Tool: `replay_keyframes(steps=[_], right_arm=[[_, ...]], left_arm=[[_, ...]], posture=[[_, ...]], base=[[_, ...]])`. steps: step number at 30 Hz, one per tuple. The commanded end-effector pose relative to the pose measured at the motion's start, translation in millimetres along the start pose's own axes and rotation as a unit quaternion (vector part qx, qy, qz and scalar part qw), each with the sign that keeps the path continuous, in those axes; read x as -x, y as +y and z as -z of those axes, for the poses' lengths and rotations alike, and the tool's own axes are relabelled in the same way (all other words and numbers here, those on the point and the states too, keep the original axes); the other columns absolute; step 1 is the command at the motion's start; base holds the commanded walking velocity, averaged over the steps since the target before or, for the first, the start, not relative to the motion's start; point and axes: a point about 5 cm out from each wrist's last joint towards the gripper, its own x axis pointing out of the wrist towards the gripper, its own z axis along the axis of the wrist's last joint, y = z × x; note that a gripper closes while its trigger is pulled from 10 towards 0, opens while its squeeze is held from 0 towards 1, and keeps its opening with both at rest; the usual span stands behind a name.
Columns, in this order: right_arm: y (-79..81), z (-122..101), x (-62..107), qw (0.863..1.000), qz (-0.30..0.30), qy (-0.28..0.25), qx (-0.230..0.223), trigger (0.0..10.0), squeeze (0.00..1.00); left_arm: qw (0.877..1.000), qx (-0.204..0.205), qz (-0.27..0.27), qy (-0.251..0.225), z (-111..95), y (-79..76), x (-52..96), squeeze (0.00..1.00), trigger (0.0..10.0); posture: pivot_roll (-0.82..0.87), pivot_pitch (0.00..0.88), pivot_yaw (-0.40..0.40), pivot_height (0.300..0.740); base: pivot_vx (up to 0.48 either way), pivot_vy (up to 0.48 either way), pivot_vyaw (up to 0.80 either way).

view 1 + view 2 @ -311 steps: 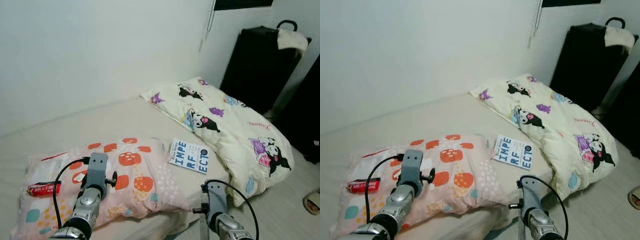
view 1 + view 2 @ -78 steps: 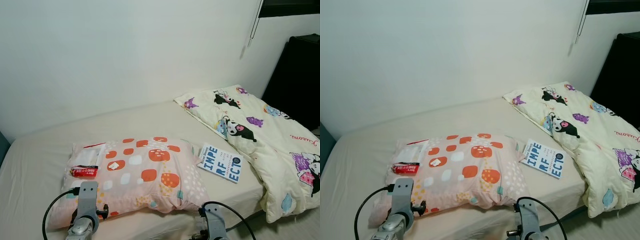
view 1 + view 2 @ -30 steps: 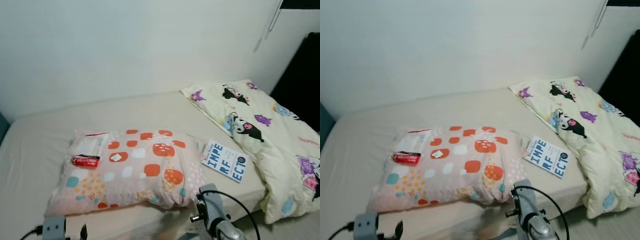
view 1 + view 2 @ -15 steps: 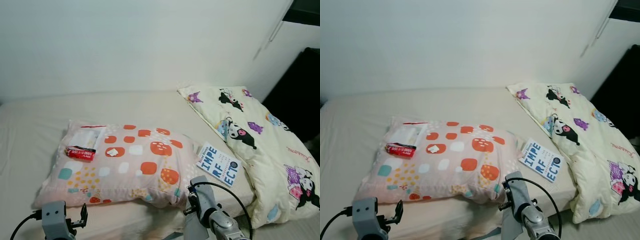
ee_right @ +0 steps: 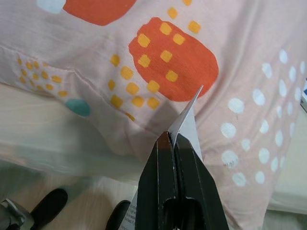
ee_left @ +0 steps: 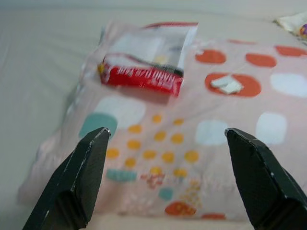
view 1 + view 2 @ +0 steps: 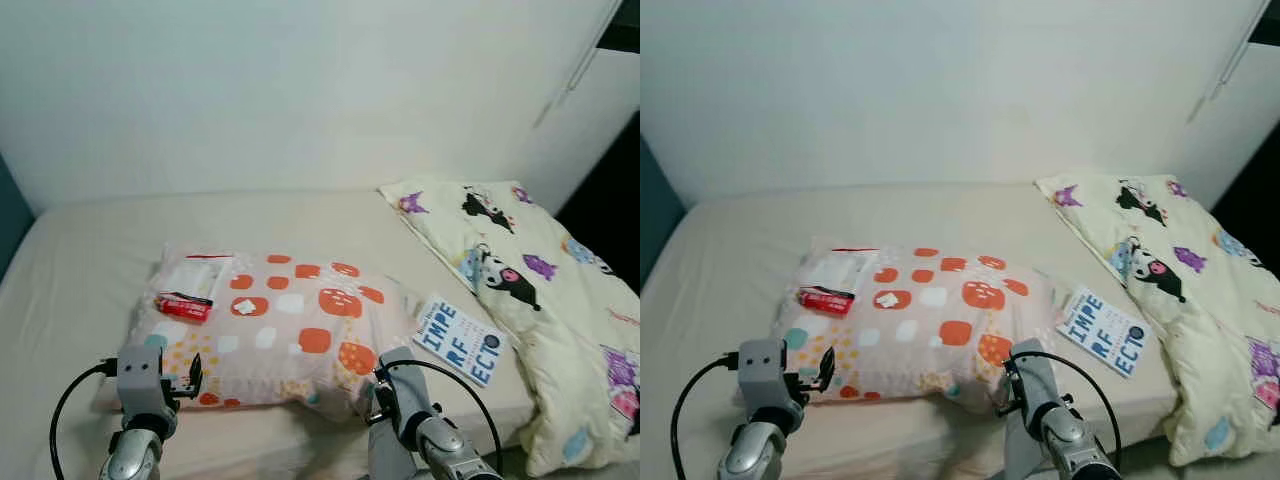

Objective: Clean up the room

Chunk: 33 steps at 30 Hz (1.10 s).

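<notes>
A pink pillow [image 7: 290, 330] with orange patches lies on the bed [image 7: 90, 260]. On its left end lie a red snack wrapper [image 7: 184, 306], a clear plastic packet [image 7: 195, 275] and a small white scrap [image 7: 244, 307]. My left gripper [image 6: 166, 132] is open, hovering just off the pillow's near left corner, facing the red wrapper [image 6: 141, 79]. My right gripper [image 5: 171, 135] is shut on a thin white paper [image 5: 189, 120], at the pillow's front edge. A blue-and-white book [image 7: 460, 340] lies to the right of the pillow.
A cream cartoon-print blanket [image 7: 540, 290] covers the bed's right end and hangs over its edge. A white wall runs behind the bed. A teal panel [image 7: 8, 220] stands at the far left, dark furniture [image 7: 625, 160] at the far right.
The view has panned a little to the left. My left arm has moved toward the pillow's near left corner. The right gripper stays at the pillow's front edge, still holding the paper.
</notes>
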Motion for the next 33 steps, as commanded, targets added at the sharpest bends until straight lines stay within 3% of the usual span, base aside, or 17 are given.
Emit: replay_keyframes(steps=[1, 7, 14, 18, 20, 22, 33], right_arm=[[-3.5, 4, 1.9, 1.000, 0.007, 0.009, 0.000, 10.0, 0.00], [-3.9, 2, 1.2, 1.000, 0.012, 0.005, -0.006, 10.0, 0.00], [-0.6, -3, -3.2, 1.000, 0.014, 0.009, -0.023, 10.0, 0.00], [-0.2, -4, -3.4, 1.000, 0.015, 0.010, -0.023, 10.0, 0.00], [-0.1, -3, -3.3, 1.000, 0.014, 0.011, -0.022, 10.0, 0.00], [-0.1, -3, -3.2, 1.000, 0.013, 0.012, -0.022, 10.0, 0.00], [4.5, -5, -5.1, 1.000, 0.000, 0.015, -0.012, 10.0, 0.00]], left_arm=[[1.000, -0.007, 0.029, -0.007, -7, -11.7, -8.5, 0.00, 10.0], [0.999, -0.005, 0.039, -0.016, -12, -17.1, -12.5, 0.00, 10.0], [0.995, 0.009, 0.101, -0.027, -22, -51.9, -23.2, 0.00, 10.0], [0.993, 0.007, 0.117, -0.022, -20, -62.4, -23.1, 0.00, 10.0], [0.989, -0.038, 0.143, -0.008, -15, -78.0, -22.2, 0.00, 10.0], [0.987, -0.055, 0.150, -0.003, -13, -82.3, -22.1, 0.00, 10.0], [0.989, -0.053, 0.137, 0.011, -13, -79.4, -25.6, 0.00, 10.0]], posture=[[0.08, 0.005, -0.132, 0.740], [0.09, 0.000, -0.127, 0.740], [0.08, 0.000, -0.114, 0.740], [0.08, 0.000, -0.112, 0.740], [0.08, 0.000, -0.112, 0.740], [0.08, 0.000, -0.115, 0.740], [0.09, 0.000, -0.114, 0.740]], base=[[0.000, 0.000, 0.00], [0.000, 0.000, 0.00], [0.000, 0.000, -0.29], [0.000, 0.000, -0.77], [0.000, 0.000, -0.76], [0.000, 0.000, -0.76], [0.000, 0.000, -0.77]])
